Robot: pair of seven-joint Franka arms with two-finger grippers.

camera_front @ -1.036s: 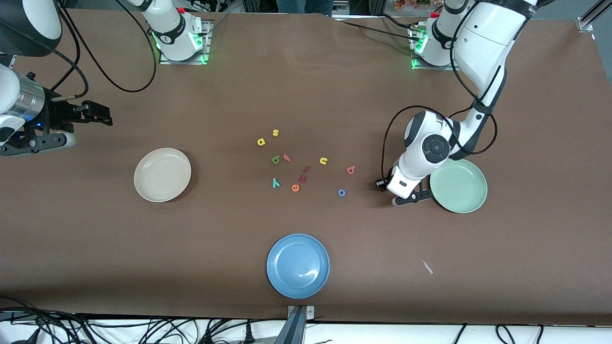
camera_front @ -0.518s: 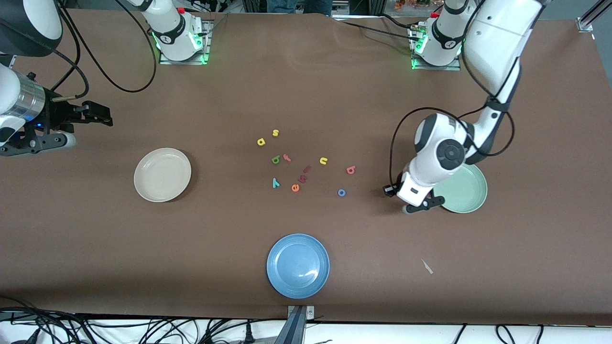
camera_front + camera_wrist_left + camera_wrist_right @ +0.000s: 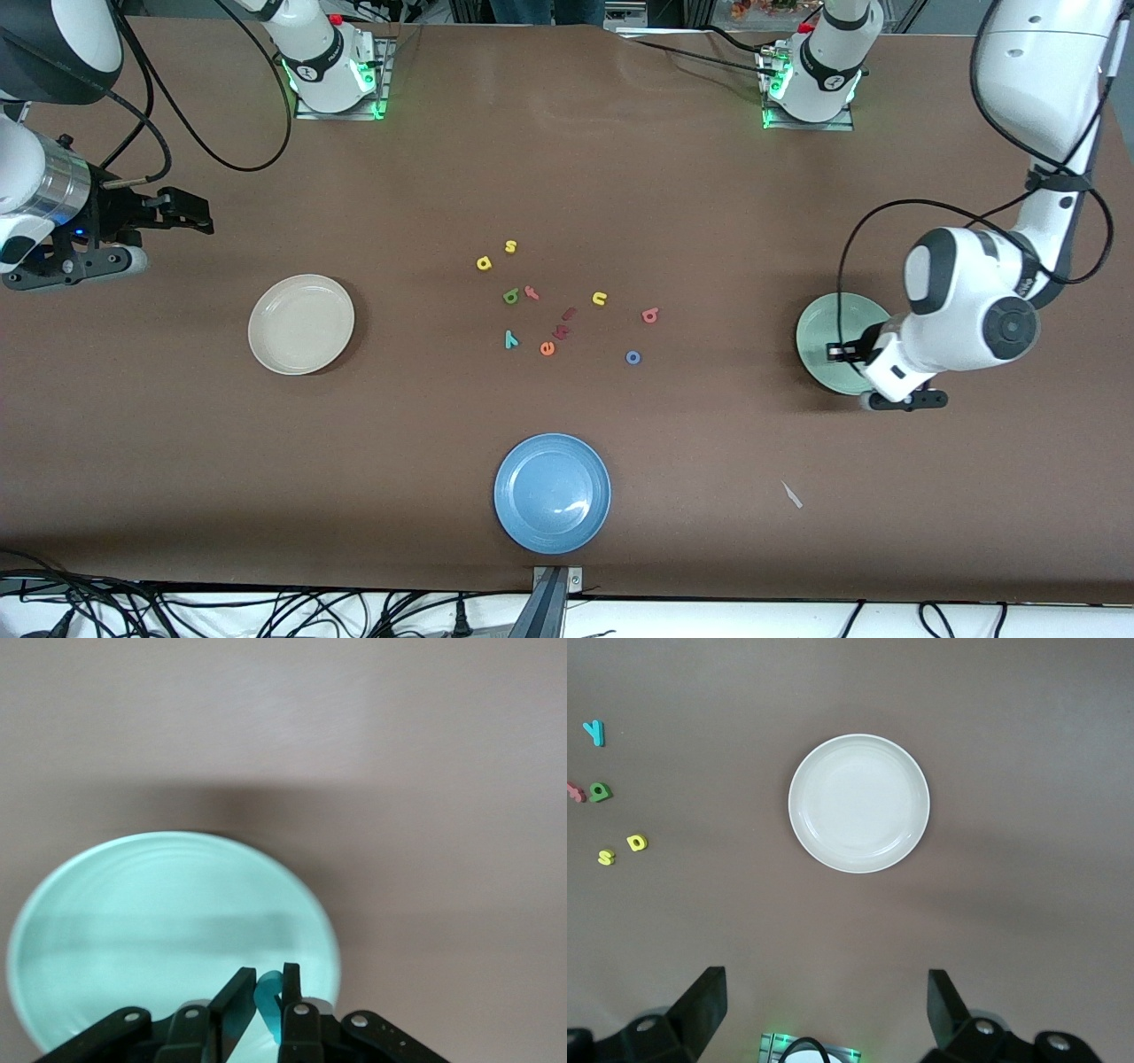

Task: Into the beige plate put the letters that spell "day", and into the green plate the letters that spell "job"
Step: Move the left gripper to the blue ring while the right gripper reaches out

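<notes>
My left gripper (image 3: 907, 400) (image 3: 268, 979) hangs over the rim of the green plate (image 3: 824, 341) (image 3: 168, 921), shut on a teal "j" (image 3: 266, 997). The pink "b" (image 3: 650, 315) and blue "o" (image 3: 633, 357) lie mid-table. The green "d" (image 3: 510, 297) (image 3: 601, 792), yellow "a" (image 3: 484, 262) (image 3: 637, 842) and teal "y" (image 3: 510, 338) (image 3: 594, 731) lie in the same cluster. The beige plate (image 3: 301, 323) (image 3: 858, 804) holds nothing. My right gripper (image 3: 182, 213) (image 3: 826, 992) waits open, high over the right arm's end of the table.
A blue plate (image 3: 552, 493) sits near the table's front edge. Other letters lie in the cluster: yellow "s" (image 3: 510, 246), red "f" (image 3: 532, 291), yellow "u" (image 3: 600, 299), orange "e" (image 3: 547, 348). A small pale scrap (image 3: 791, 494) lies toward the left arm's end.
My left gripper has swung from the table beside the green plate to over that plate's rim, toward the left arm's end, still shut on the "j". The right arm has stayed put.
</notes>
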